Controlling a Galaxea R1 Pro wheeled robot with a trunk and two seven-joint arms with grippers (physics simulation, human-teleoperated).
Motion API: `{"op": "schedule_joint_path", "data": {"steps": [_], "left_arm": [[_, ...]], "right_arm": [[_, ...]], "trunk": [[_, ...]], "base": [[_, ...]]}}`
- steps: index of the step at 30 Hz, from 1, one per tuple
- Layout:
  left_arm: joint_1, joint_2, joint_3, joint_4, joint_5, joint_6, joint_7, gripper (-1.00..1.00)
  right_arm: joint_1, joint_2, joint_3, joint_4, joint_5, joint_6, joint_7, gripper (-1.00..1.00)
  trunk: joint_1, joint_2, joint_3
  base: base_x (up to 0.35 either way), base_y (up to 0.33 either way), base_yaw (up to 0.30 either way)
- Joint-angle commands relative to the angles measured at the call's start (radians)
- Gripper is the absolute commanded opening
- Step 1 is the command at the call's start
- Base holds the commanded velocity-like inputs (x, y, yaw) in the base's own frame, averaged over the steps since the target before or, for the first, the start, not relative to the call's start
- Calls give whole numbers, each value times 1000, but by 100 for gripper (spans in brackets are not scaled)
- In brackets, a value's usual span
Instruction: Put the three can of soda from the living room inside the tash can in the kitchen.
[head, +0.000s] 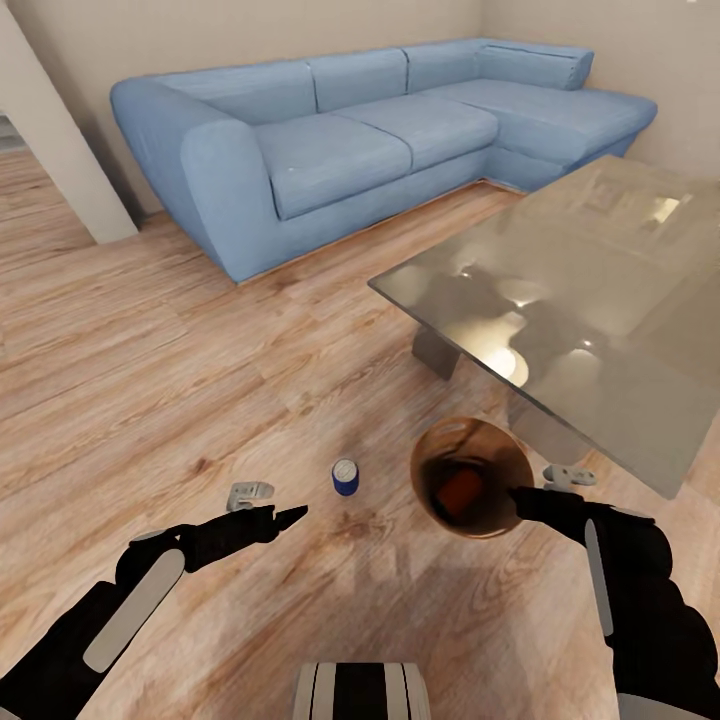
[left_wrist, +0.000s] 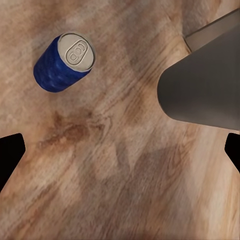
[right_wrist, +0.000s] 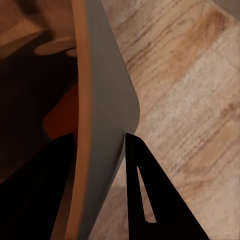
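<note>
A dark blue can of soda (head: 345, 476) (left_wrist: 65, 62) stands upright on the wood floor of the living room. Just right of it is the tash can (head: 497, 456) (left_wrist: 205, 90), grey outside and copper inside, with an orange can of soda (head: 460, 490) (right_wrist: 65, 115) lying in it. My right gripper (head: 533, 497) (right_wrist: 100, 170) is shut on the tash can's rim (right_wrist: 102, 100), one finger inside and one outside. My left gripper (head: 272, 507) (left_wrist: 120, 150) hangs open over bare floor, a little short of the blue can.
A low glass-topped table (head: 600, 300) stands close behind the bin at the right. A blue corner sofa (head: 340, 150) runs along the far wall. A wall corner (head: 60, 160) stands at the far left. Open wood floor (head: 150, 380) lies to the left.
</note>
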Motion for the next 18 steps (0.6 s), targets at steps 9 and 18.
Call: {"op": "schedule_joint_path", "data": {"steps": [9, 18], "left_arm": [[0, 0, 0, 0, 0, 0, 0, 100], [0, 0, 0, 0, -1, 0, 0, 100]], "right_arm": [[0, -3, 0, 0, -23, 2, 3, -100], [0, -5, -1, 0, -24, 2, 19, -100]], "trunk": [[0, 0, -13], [0, 0, -28]], "base": [[0, 0, 0], [0, 0, 0]]}}
